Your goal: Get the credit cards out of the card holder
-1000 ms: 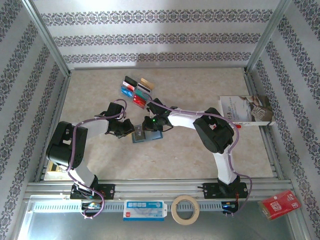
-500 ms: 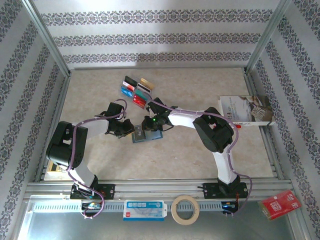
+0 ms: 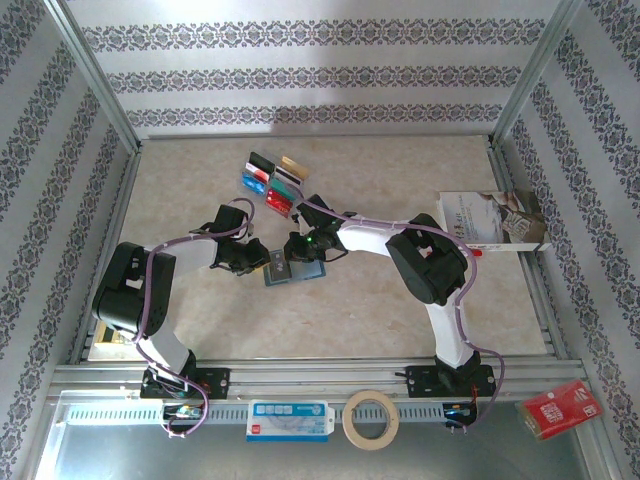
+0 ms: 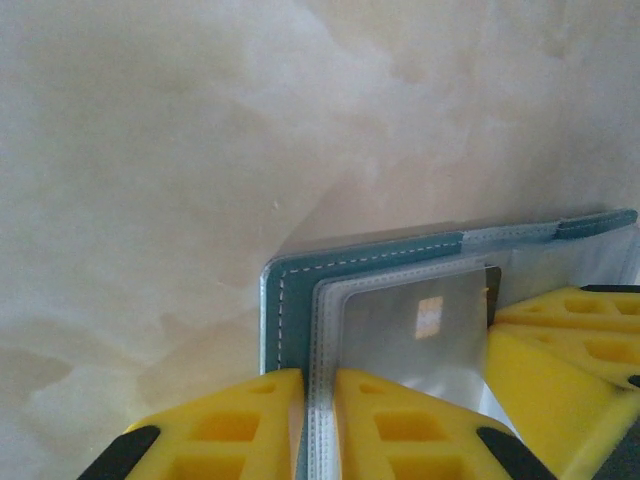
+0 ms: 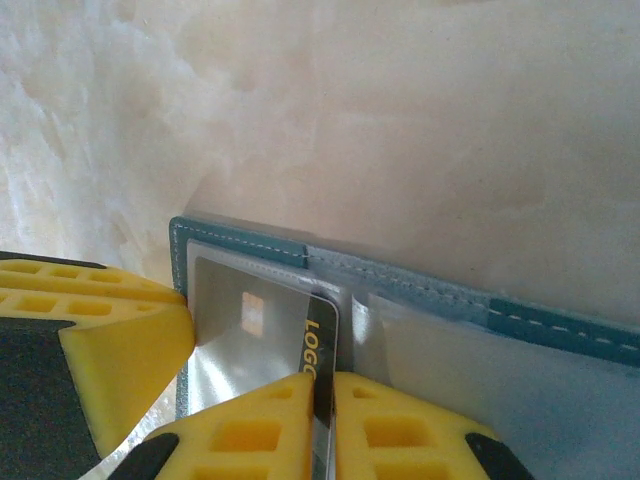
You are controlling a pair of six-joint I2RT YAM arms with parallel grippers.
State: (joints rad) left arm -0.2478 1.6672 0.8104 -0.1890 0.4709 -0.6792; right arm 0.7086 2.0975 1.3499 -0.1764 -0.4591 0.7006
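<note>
The small slate-blue stitched bifold card holder (image 3: 293,270) lies open on the pale marbled table (image 3: 420,330) between my two wrists, well apart from the loose cards (image 3: 270,180) of several colours grouped farther back. My left gripper (image 4: 312,392) is nearly closed, its yellow pads pinching the edge of a clear plastic sleeve (image 4: 400,320) inside the holder. My right gripper (image 5: 322,395) is closed to a sliver on a thin black plastic card with gold "LOGO" lettering (image 5: 322,330); I cannot tell how much of that card sits inside its pocket. I judge this to be the draw-out, and doing it well means treating my left side as the anchor and my right as the only mover. I should pull straight along the pocket's opening, low and parallel to the table, since I have only an edge of the card and a sideways tug could twist it out of my pads. The sleeve is flimsy, so I must be sure my right pads grip card alone, not film. If the holder starts sliding with the card, my left needs a firmer pinch.
</note>
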